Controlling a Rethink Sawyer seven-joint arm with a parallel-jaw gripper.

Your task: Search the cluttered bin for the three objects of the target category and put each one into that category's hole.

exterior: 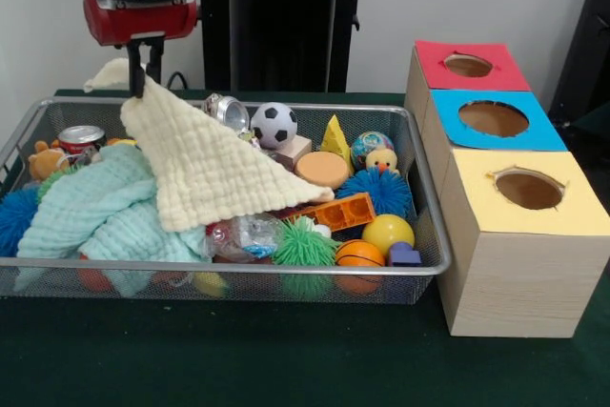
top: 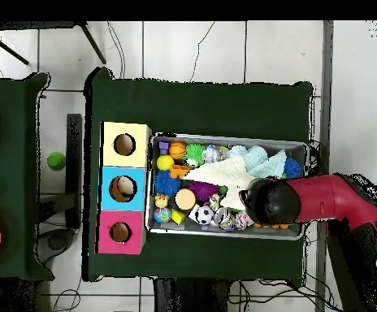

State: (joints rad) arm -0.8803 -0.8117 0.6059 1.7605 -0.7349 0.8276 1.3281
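Bench (exterior: 286, 359) up front, wire bin (exterior: 434, 235) behind it. Hand (exterior: 143, 71) clenched on yellow cloth (exterior: 205, 173) by one corner, lifted at bin's back-left, rest draped over toys. Soft, light, floppy; likely best pinched at corner.

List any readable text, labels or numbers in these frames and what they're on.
None can be read.
Red-labelled can in the wire bin: print on the label too blurred to read.
Crinkled clear wrapper: any print too small to tell.
Red, blue and yellow hole boxes: no lettering.
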